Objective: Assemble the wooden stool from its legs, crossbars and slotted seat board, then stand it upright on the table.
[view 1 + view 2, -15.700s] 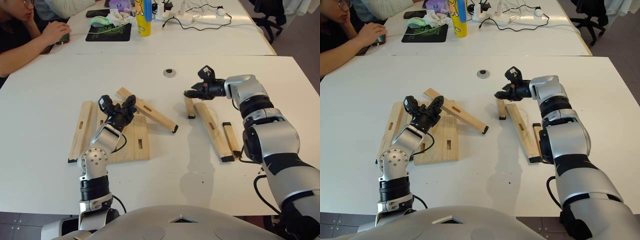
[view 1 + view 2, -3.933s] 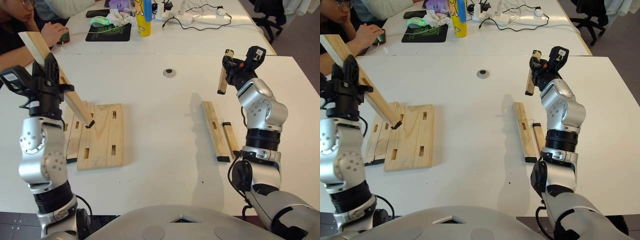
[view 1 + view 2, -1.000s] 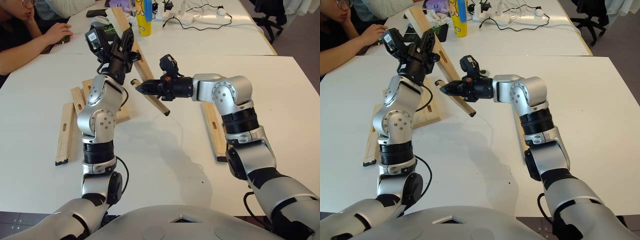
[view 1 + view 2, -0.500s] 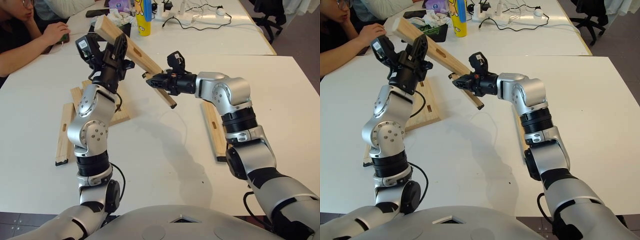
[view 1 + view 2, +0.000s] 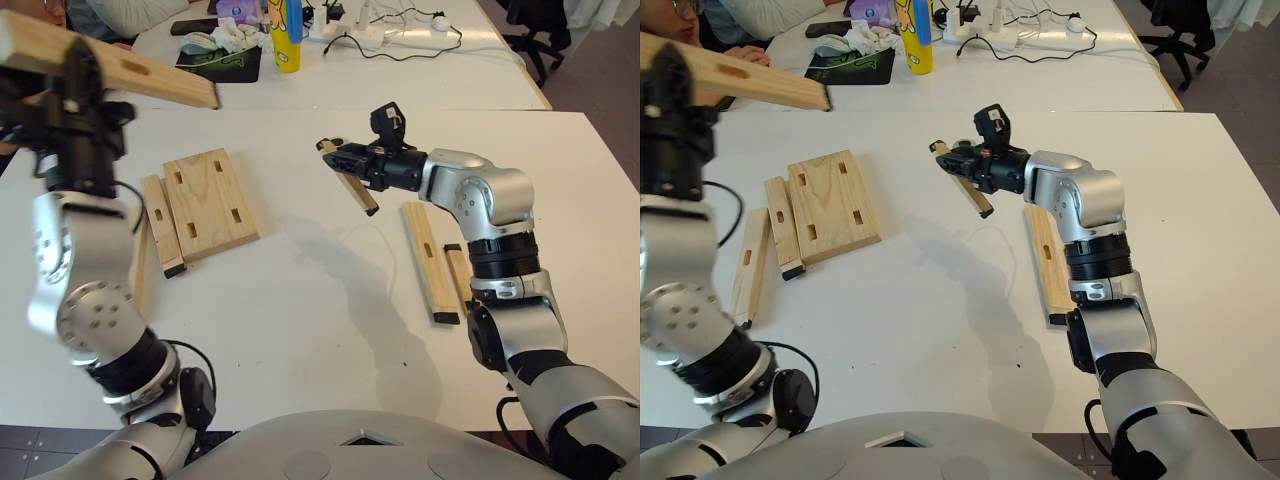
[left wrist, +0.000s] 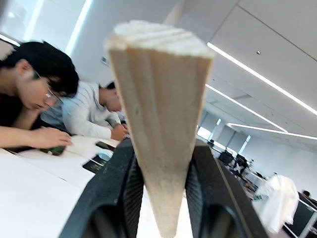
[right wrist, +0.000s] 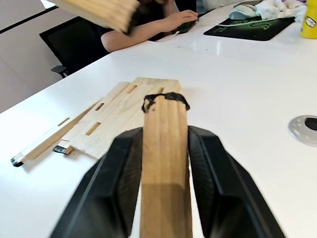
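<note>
The white table (image 5: 330, 300) has the slotted seat board (image 5: 210, 203) lying flat on its left part. The left gripper (image 6: 163, 191) is clamped on a long leg (image 5: 150, 80), raised high (one slot showing). The right gripper (image 5: 345, 160) pinches a short crossbar (image 5: 362, 195) above the table's middle.

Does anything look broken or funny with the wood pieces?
Nothing is broken or spilled. The left hand holds a long leg high up, far from the short bar in the right hand; the seat board lies flat, nothing joined yet.
</note>
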Controlling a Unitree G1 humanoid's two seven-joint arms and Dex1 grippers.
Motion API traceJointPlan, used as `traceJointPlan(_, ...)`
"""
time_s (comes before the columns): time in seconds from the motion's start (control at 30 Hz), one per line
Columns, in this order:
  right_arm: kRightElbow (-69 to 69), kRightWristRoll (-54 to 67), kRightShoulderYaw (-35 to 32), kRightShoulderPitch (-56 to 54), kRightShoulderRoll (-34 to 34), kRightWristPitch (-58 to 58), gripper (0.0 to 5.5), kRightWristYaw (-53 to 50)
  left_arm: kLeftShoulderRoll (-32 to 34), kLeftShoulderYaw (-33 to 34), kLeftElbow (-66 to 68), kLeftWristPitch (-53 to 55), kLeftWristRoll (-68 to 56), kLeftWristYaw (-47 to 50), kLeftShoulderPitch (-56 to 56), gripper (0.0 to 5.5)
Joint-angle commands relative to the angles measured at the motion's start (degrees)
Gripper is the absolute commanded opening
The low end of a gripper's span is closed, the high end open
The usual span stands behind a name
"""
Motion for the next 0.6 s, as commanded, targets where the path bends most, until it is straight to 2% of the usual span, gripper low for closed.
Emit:
traceJointPlan(0.03,-4.16,-0.02,-6.52,3.77,-1.21,-0.31,1.3,-6.02,4.68,4.46,-3.92,7.49,-5.84,2.13,11.05,1.03)
traceJointPlan(0.13,-5.76,-0.45,-8.88,5.19,-0.92,-1.5,1.3,-8.98,7.12,5.21,-3.52,11.4,-8.12,3.14,16.14,1.03)
traceJointPlan(0.33,-9.3,-0.7,-10.2,8.46,0.13,-2.22,1.3,-12.74,10.44,3.42,-2.41,14.79,-7.52,6.02,15.68,1.03)
traceJointPlan(0.47,-9.91,-0.75,-9.58,9.29,0.48,-2.75,1.3,-13.3,10.26,4.44,-3.48,15.18,-6.47,9.5,16.47,1.03)
traceJointPlan(0.6,-10.17,-0.94,-9.8,9.76,0.1,-3.16,1.3,-13.73,6.45,5.1,-7.6,15.85,-8.22,15.04,21.0,1.03)
